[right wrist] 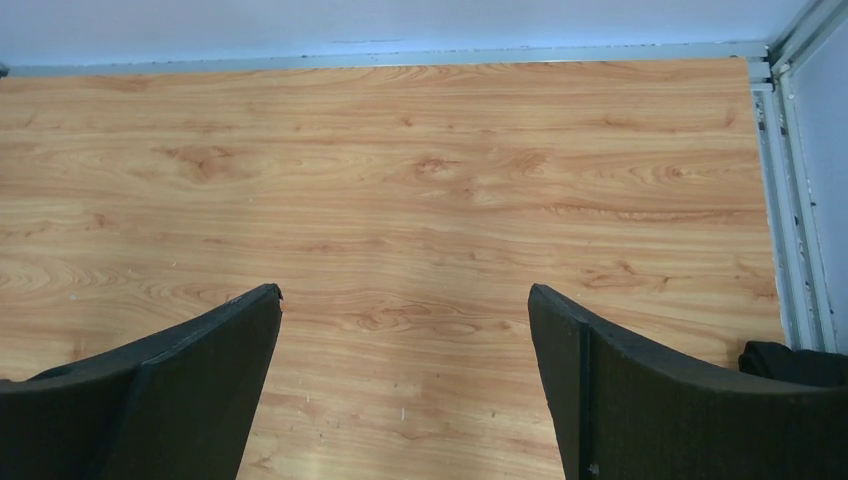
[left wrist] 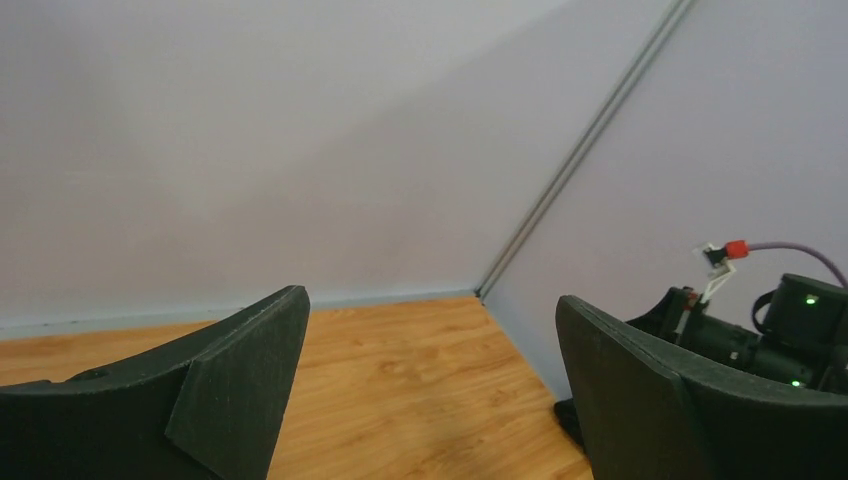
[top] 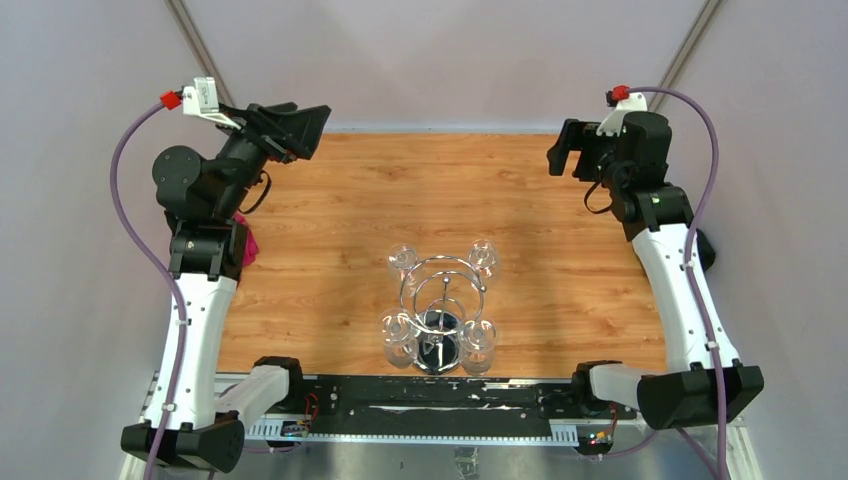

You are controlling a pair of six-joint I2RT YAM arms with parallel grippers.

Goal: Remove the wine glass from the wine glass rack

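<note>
The chrome wine glass rack (top: 444,282) stands on the wooden table (top: 330,210) near its front edge, midway between the arms. Several clear wine glasses hang from its loops, two at the back (top: 402,259) (top: 483,256) and two at the front (top: 398,336) (top: 478,341). My left gripper (top: 308,126) is raised at the far left, open and empty (left wrist: 430,300). My right gripper (top: 558,150) is raised at the far right, open and empty (right wrist: 405,292). Both are far from the rack. Neither wrist view shows the rack or a glass.
A pink object (top: 248,248) lies at the table's left edge, behind the left arm. Grey walls enclose the table at the back and sides. The right arm (left wrist: 790,330) shows in the left wrist view. A black rail (top: 430,392) runs along the near edge.
</note>
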